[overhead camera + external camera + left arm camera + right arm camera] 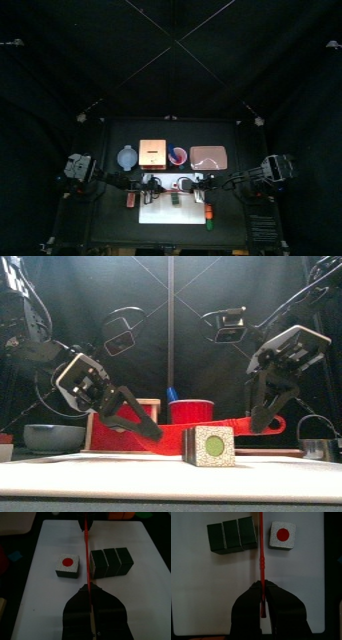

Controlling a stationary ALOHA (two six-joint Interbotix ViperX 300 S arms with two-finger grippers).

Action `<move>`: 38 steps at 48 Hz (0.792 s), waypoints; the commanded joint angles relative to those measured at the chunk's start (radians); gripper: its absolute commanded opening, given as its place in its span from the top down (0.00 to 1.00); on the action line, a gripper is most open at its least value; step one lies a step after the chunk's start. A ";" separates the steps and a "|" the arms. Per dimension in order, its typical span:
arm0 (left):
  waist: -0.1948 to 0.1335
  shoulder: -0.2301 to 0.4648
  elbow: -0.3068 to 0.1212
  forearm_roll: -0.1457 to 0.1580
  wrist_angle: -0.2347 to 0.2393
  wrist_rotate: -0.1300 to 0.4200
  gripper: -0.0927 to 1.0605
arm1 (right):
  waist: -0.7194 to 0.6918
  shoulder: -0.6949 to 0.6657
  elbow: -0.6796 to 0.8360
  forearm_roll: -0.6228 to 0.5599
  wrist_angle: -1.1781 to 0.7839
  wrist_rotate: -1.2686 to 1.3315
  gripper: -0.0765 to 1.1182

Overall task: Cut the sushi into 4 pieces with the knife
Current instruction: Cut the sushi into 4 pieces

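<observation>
On the board point(47, 542), across its middle: I've got the red knife point(86, 554) held at both ends. Left gripper point(89, 592) is clamped on one end, over the board's left side. Right gripper point(260, 588) is clamped on the other end, over the board's right side. Both arms lean in toward the board's centre.

The blade runs through the gap between one piece point(67, 565) and the roll point(110, 562). The piece lies just beside the blade, red-dot face up. The roll is three dark green blocks joined, just on the blade's other side. I can't tell whether the edge touches the board.

Behind the board on the bench, left to right: bowl point(126, 157), box point(152, 152), red cup point(191, 411), pink tray point(209, 157).
</observation>
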 commanded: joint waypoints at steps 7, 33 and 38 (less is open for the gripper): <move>0.048 0.002 -0.006 -0.026 0.005 0.008 0.76 | -0.061 -0.017 0.002 -0.028 0.014 -0.003 0.84; -0.061 -0.216 0.000 -0.009 0.071 0.018 0.76 | -0.018 -0.238 0.017 0.003 0.078 -0.002 0.84; -0.101 -0.198 -0.008 -0.020 0.072 0.015 0.76 | -0.008 -0.229 0.017 0.008 0.078 0.000 0.84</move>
